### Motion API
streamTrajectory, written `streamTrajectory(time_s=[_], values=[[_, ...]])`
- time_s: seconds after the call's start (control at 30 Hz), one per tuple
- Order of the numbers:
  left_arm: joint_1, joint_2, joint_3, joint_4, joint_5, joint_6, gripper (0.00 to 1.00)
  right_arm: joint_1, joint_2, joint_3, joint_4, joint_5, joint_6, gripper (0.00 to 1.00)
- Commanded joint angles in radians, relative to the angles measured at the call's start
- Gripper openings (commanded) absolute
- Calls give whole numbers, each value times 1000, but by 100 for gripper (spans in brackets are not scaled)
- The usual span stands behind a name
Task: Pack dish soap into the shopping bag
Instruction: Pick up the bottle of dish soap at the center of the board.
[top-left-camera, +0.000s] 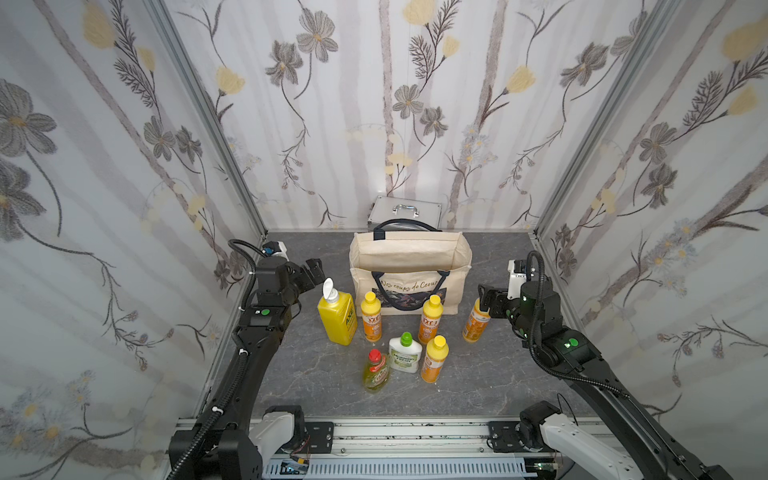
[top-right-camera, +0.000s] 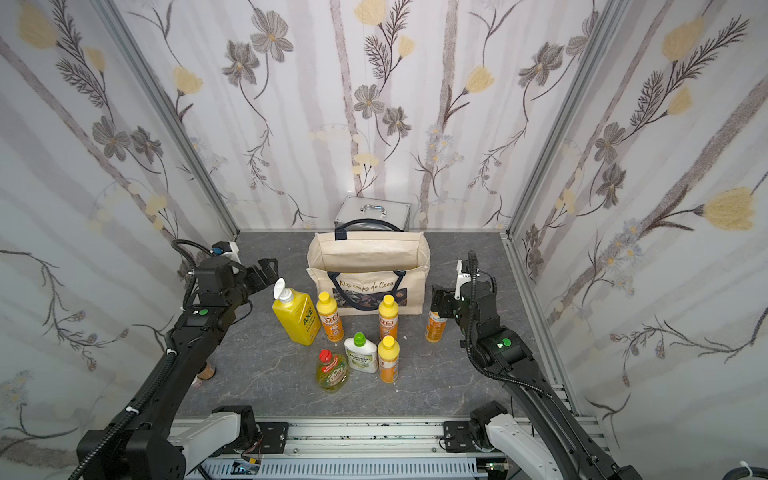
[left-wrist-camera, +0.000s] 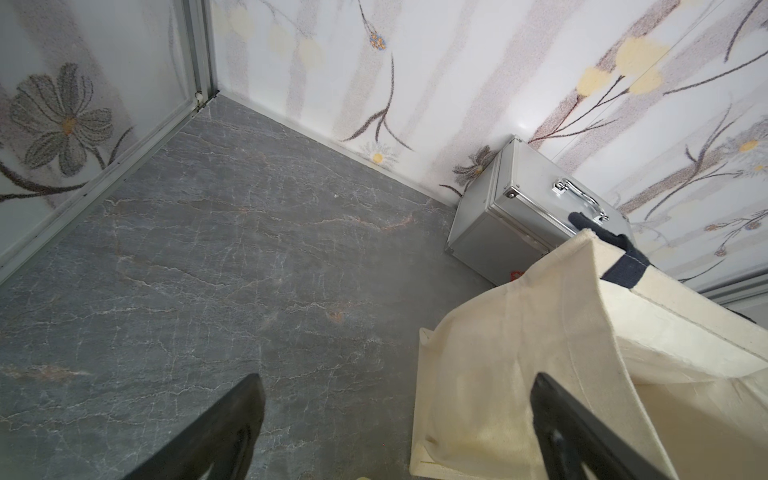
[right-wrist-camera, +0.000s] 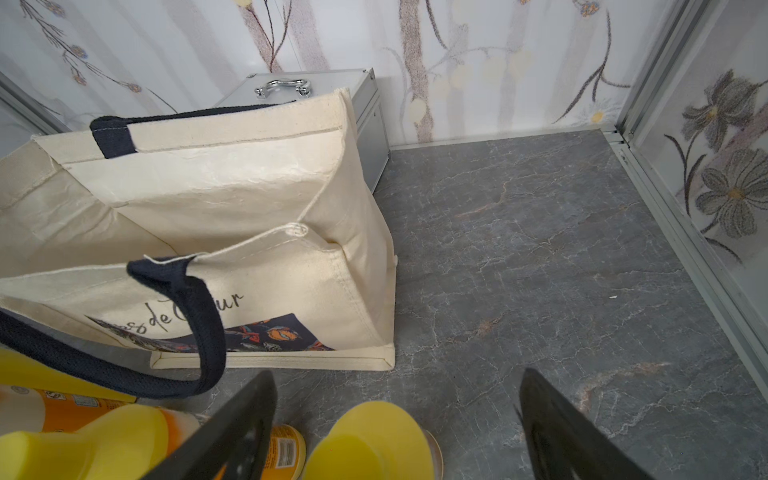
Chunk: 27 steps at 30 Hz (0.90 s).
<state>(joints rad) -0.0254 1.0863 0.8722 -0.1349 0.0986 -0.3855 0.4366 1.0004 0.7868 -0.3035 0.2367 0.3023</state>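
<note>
The cream shopping bag (top-left-camera: 411, 253) stands open at the back middle, its front handle hanging down. Before it stand the dish soap bottles: a big yellow pump bottle (top-left-camera: 337, 318), several slim orange ones with yellow caps (top-left-camera: 371, 318), a white green-capped one (top-left-camera: 405, 353) and a clear red-capped one (top-left-camera: 376, 372). My right gripper (right-wrist-camera: 397, 374) is open around the yellow cap (right-wrist-camera: 374, 440) of the rightmost orange bottle (top-left-camera: 476, 322), with gaps on both sides. Left of the bag my left gripper (left-wrist-camera: 397, 376) hangs open, holding nothing.
A silver metal case (top-left-camera: 405, 212) stands behind the bag against the back wall. Flowered walls close the grey marbled table (top-left-camera: 291, 386) on three sides. A metal rail (top-left-camera: 407, 432) runs along the front edge.
</note>
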Motion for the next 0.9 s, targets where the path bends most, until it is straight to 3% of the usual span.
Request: streamTrajectory(time_s=[0.0,0.4,0.87], values=[[-2,-6,-2,14,9,-14,100,2,-11,-29,21,-23,35,87],[-7,-11,-16,22,3,-9,100,25,-4,-111,82,47,43,82],[-10,-21,-31,32,-7,-6,100,36,-30,-133,107,75,34,57]])
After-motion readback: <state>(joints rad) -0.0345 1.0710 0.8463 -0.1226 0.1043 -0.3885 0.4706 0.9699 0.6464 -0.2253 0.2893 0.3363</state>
